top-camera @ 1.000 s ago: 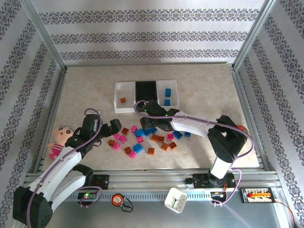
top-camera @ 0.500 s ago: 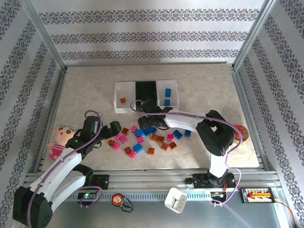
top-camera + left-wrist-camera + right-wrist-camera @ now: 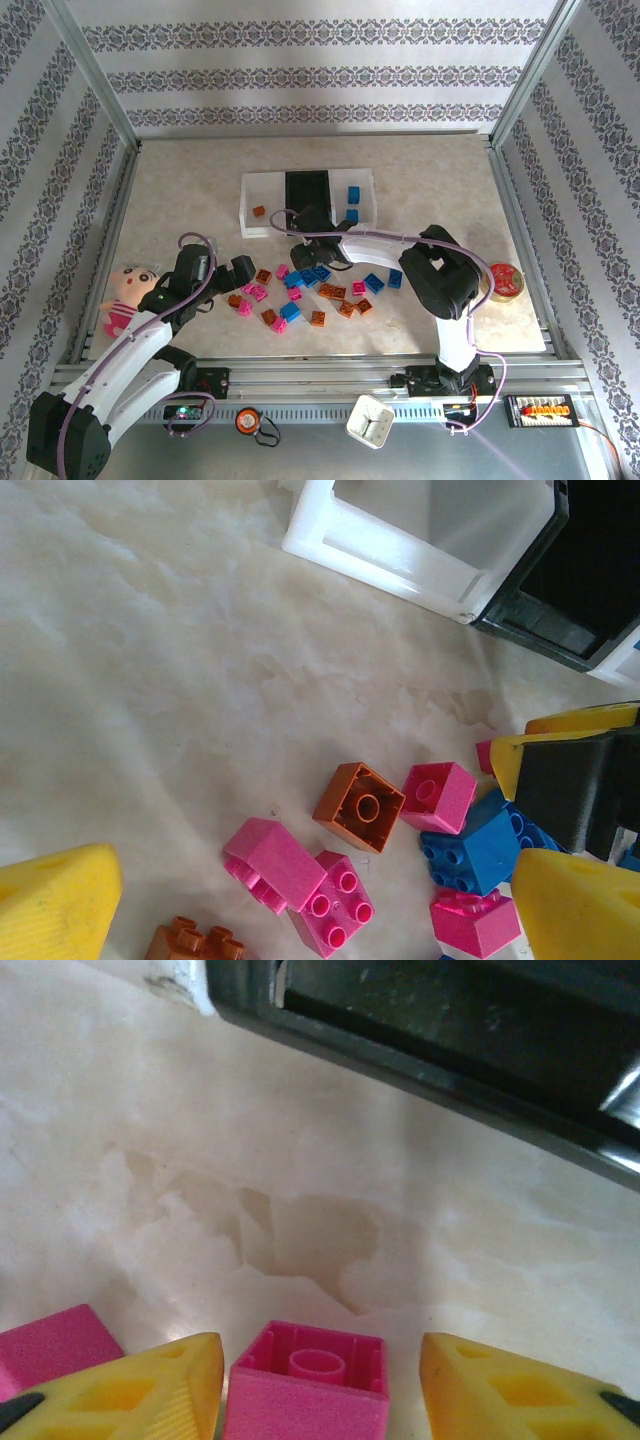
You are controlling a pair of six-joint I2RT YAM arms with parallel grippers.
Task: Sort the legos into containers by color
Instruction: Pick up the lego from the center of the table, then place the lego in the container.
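1. Three joined rectangular plastic bins (image 3: pixel 265 190), two translucent white flanking a black one, sit on the beige marbled tabletop (image 3: pixel 440 190); the 9 o'clock bin holds one orange-brown brick (image 3: pixel 258 211), the 3 o'clock bin two blue bricks (image 3: pixel 352 194)
2. Small square studded plastic legos (image 3: pixel 317 318) in orange-brown, magenta and blue lie scattered at 6 o'clock from the bins
3. The right jaws stand apart astride a magenta square brick (image 3: pixel 310 1380) near the black bin, one finger against it, the other with a gap showing
4. The left jaws gape wide and empty over the scatter's 9 o'clock edge
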